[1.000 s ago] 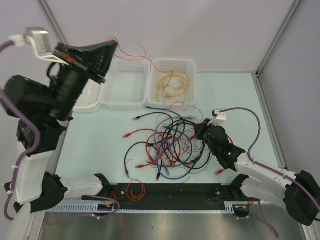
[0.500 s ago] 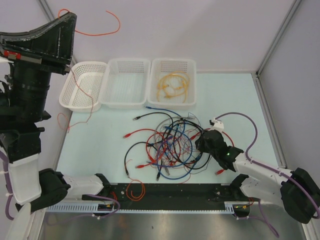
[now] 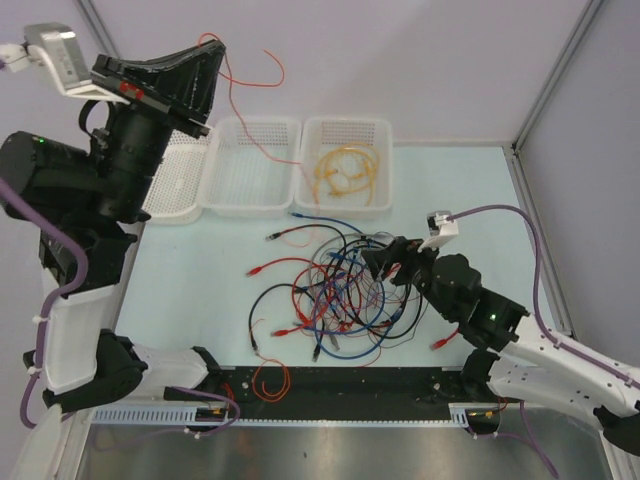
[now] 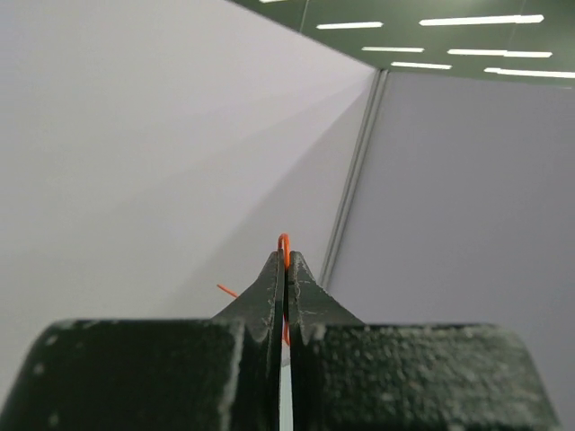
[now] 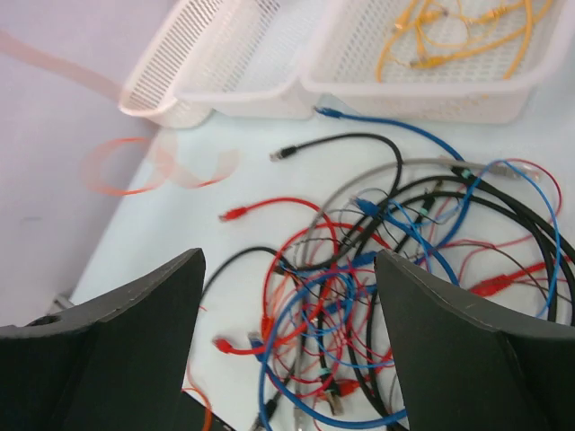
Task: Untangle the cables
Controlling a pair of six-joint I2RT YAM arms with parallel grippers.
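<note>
Pale table (image 3: 460, 200) bears tangled cables (image 3: 340, 290); left gripper (image 4: 285, 259) pinches 1 orange cable (image 4: 284, 240) aloft, probably bound for a basket (image 3: 250, 207); right gripper (image 3: 378, 262) gapes empty

Red, blue and black cables (image 3: 335, 290) lie tangled mid-table (image 3: 200, 270), yellow ones (image 3: 345, 172) lie coiled in the right basket (image 3: 346, 122), and one thin red wire (image 3: 230, 80) dangles aloft.

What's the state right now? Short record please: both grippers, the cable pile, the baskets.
Left gripper: shut on a thin red wire, raised high at the far left
Right gripper: open, well above the tangle
Tangle: red, blue and black cables, knotted on the table
Right basket: holds yellow cables
</note>
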